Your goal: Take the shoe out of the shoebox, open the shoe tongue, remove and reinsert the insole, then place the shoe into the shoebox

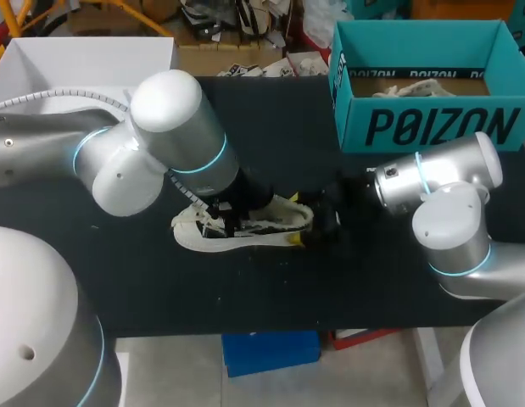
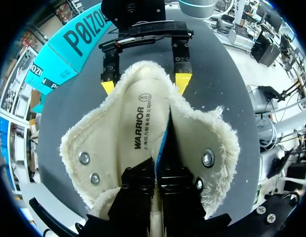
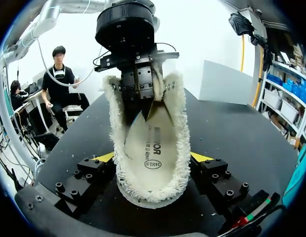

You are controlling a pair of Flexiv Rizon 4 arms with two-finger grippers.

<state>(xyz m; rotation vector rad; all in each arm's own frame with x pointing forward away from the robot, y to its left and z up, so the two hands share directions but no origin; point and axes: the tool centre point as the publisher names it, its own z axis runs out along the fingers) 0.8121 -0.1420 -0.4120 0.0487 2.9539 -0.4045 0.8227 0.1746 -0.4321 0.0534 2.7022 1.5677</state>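
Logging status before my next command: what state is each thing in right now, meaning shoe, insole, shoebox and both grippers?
shoe: out of the box, on the table, opening spread wide.
insole: lying inside the shoe, side edge raised.
shoebox: open, paper inside.
left gripper: shut on the insole's side edge.
right gripper: clamped on the shoe's heel.

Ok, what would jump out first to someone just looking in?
The cream fleece-lined shoe lies mid-way across the black table, caught between both arms. The right tool clamps one end from both sides, while the left tool reaches inside, pinched on the insole. Next comes the open teal shoebox at the table's far right.
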